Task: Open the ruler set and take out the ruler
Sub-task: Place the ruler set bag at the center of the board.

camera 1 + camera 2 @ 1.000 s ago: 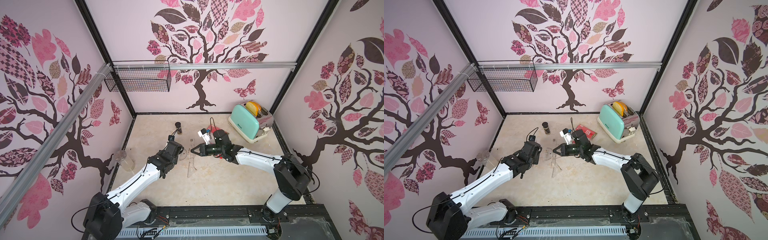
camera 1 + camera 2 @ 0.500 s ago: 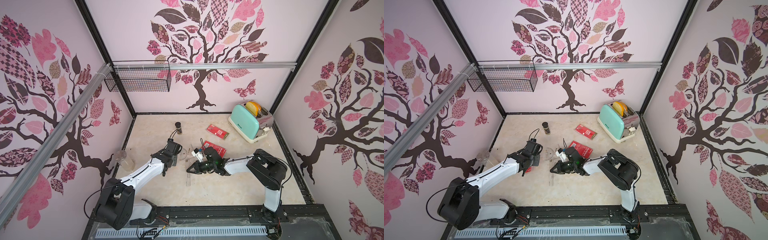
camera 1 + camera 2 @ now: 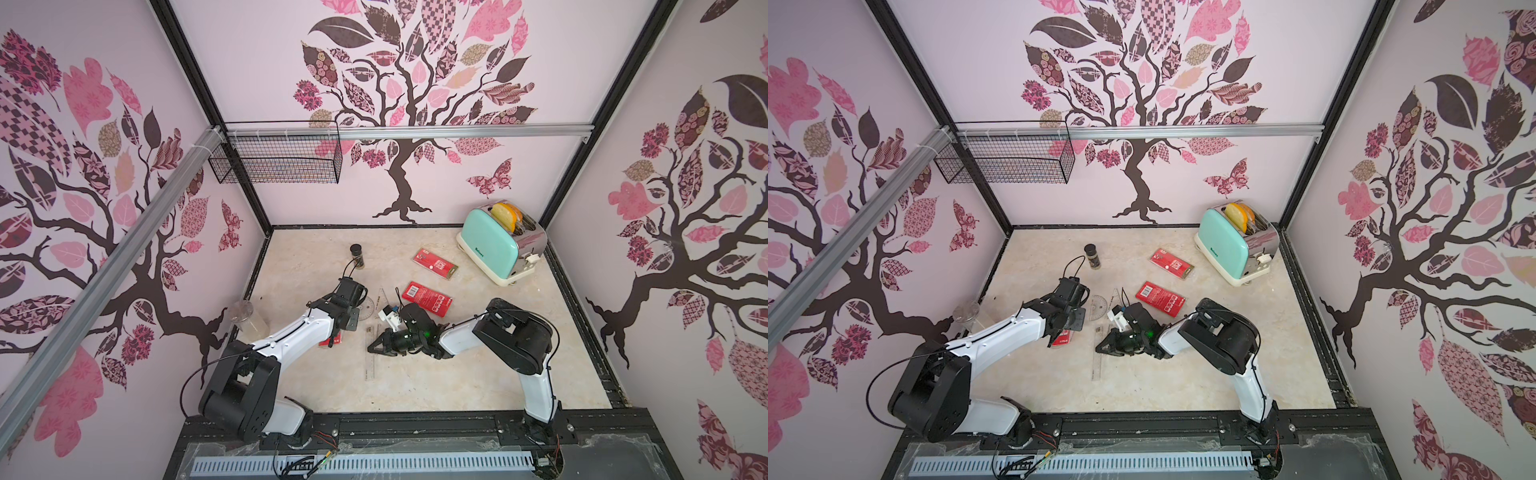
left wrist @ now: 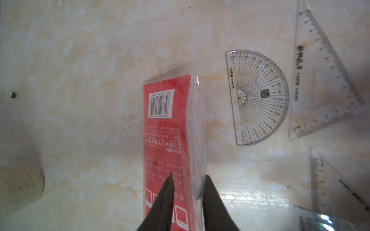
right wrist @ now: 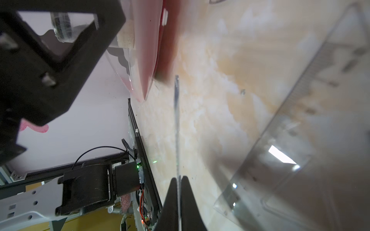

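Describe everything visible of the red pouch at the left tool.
The red pouch is a clear plastic sleeve over a red card with a white barcode label and small white print. Its clear side bulges away from the card. It stands between the parted jaws of the left tool, over the marbled table; in both top views the left arm hides most of it.

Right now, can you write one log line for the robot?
left gripper: jaws parted around red packet | right gripper: shut on ruler | ruler: out of red packet | protractor, triangle: on table
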You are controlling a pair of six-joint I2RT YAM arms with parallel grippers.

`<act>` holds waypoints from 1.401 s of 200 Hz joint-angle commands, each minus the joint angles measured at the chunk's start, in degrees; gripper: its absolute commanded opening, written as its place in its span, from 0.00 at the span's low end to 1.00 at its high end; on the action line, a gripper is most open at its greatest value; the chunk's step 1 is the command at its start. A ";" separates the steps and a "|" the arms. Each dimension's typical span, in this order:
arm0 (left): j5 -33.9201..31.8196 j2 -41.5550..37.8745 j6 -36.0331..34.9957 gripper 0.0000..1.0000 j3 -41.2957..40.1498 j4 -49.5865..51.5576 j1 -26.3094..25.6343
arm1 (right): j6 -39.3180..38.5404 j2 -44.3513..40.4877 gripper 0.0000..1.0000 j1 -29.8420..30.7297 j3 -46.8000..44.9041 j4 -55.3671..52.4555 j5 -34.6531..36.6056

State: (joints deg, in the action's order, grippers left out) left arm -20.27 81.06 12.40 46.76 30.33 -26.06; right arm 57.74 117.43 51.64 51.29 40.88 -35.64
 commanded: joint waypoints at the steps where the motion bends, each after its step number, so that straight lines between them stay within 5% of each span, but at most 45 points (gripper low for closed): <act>1: 0.47 -2.36 0.28 0.38 0.26 -0.03 0.27 | 2.26 1.52 0.00 0.13 2.86 2.80 1.18; 42: 0.10 -4.36 0.51 0.50 0.18 0.52 0.30 | 3.98 3.52 0.02 0.59 4.44 2.58 2.11; 155: 0.40 -8.38 0.45 0.57 -0.88 -0.79 0.28 | 5.26 2.83 0.26 1.35 4.45 0.44 3.20; 280: 2.96 -8.37 -0.54 0.62 2.67 -3.80 0.17 | -7.73 -15.30 0.39 -1.71 2.42 -19.35 9.99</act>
State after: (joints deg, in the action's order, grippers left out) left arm -18.79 73.73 12.16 47.75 29.04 -25.96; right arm 55.02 106.69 52.05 54.61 28.12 -29.10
